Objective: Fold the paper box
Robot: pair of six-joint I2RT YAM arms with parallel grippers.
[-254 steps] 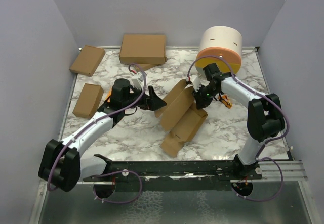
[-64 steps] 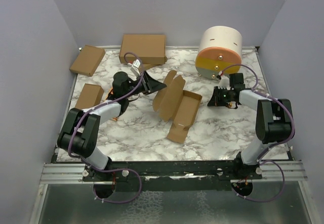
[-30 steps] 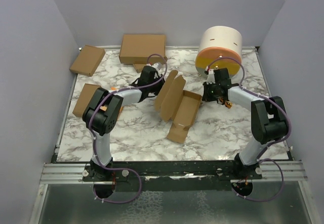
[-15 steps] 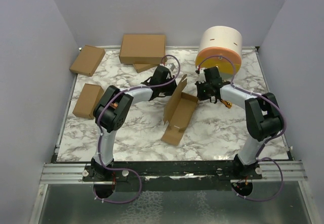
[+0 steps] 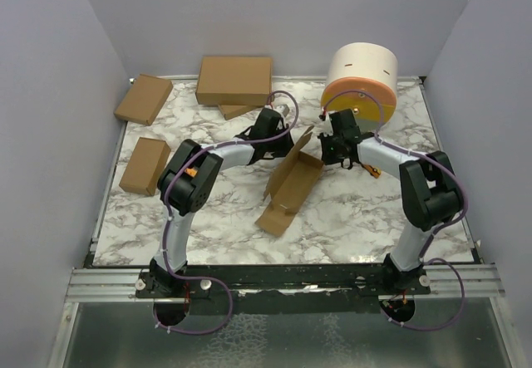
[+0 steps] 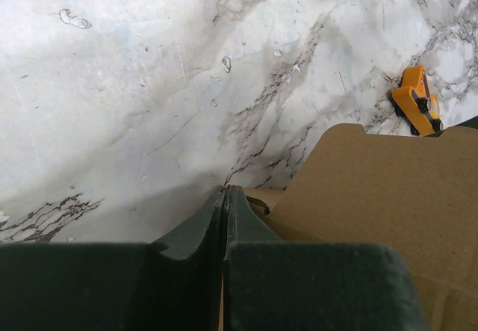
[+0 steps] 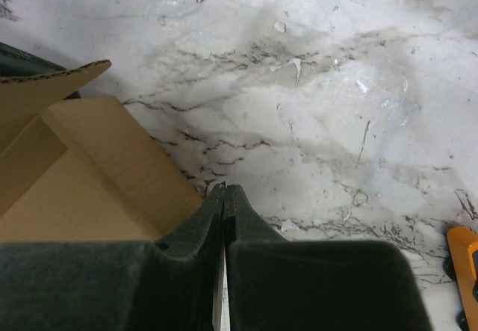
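The paper box (image 5: 293,184) lies mid-table as an open brown cardboard trough with its far flap (image 5: 304,139) standing up. My left gripper (image 5: 288,141) is shut and empty, its tip against the box's far left edge. In the left wrist view the closed fingertips (image 6: 225,190) touch the table next to a cardboard panel (image 6: 373,196). From the right, my right gripper (image 5: 327,149) reaches the far end of the box, also shut. The right wrist view has that gripper (image 7: 225,187) on the marble beside the box's inner wall (image 7: 89,166), holding nothing.
A large brown carton (image 5: 235,80) sits at the back with a cardboard piece (image 5: 236,111) under its edge. Two small cartons (image 5: 143,98) (image 5: 145,164) lie at the left. A white and orange cylinder (image 5: 359,81) stands back right. An orange tool (image 5: 371,169) lies near the right arm.
Both shut grippers have closed in on the box's far end, left moving right and right moving left. The tall side flap still stands up and the box's near end has swung leftward.
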